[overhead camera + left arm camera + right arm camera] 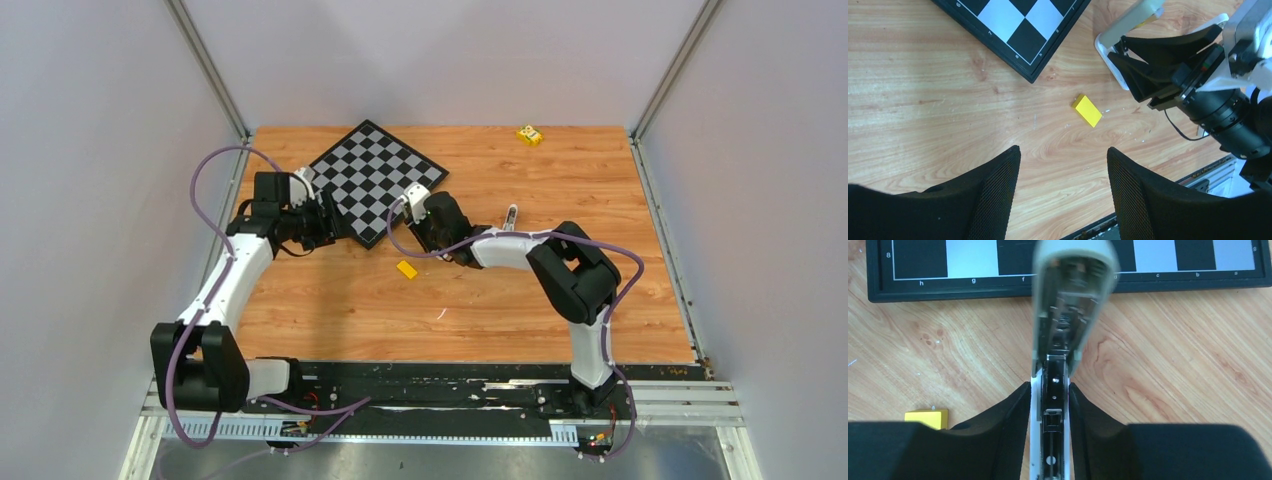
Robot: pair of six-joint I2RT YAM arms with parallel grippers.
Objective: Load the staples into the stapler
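Note:
My right gripper (pixel 1050 387) is shut on the stapler's shiny metal tray (pixel 1054 410). The stapler is hinged open and its grey-olive top (pixel 1075 290) is raised toward the chessboard. From above, the right gripper (pixel 432 215) holds the stapler (pixel 418 196) at the board's near corner. The left wrist view shows the stapler's top (pixel 1130 22) and the right gripper's fingers (pixel 1168 55). My left gripper (pixel 1063 155) is open and empty above bare wood, left of the board's corner in the top view (pixel 325 225). A small pale grey piece (pixel 511 215) lies behind the right forearm; I cannot tell whether it is the staples.
A black-and-white chessboard (pixel 375 175) lies at the back left, also in the wrist views (pixel 1018 25) (pixel 918 260). A yellow block (pixel 406 268) (pixel 1087 110) (pixel 926 418) lies on the wood near both grippers. A small yellow object (pixel 529 135) sits at the far edge.

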